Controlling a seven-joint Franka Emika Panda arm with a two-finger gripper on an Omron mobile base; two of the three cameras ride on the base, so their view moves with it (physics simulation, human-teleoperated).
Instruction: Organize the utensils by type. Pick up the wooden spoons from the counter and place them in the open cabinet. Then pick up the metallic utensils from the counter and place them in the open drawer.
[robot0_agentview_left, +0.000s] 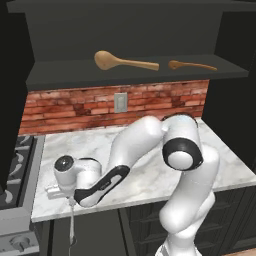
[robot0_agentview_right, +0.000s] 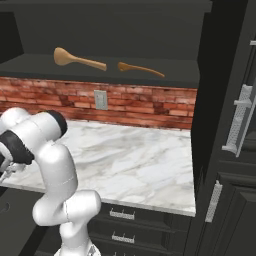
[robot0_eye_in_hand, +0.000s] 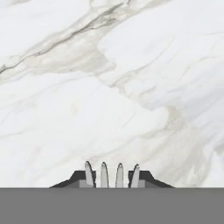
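Red brick backs the marble desk; both wooden spoons lie in the open cabinet. At the desk's front left edge, the pincer grips a fork, tines showing between its fingers. Metal step underway; next it likely needs carrying to the drawer.

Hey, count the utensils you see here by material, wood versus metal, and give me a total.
Wood: 2, large wooden spoon and small wooden spoon, in the open cabinet
Metal: 1, fork, in the gripper
Total: 3
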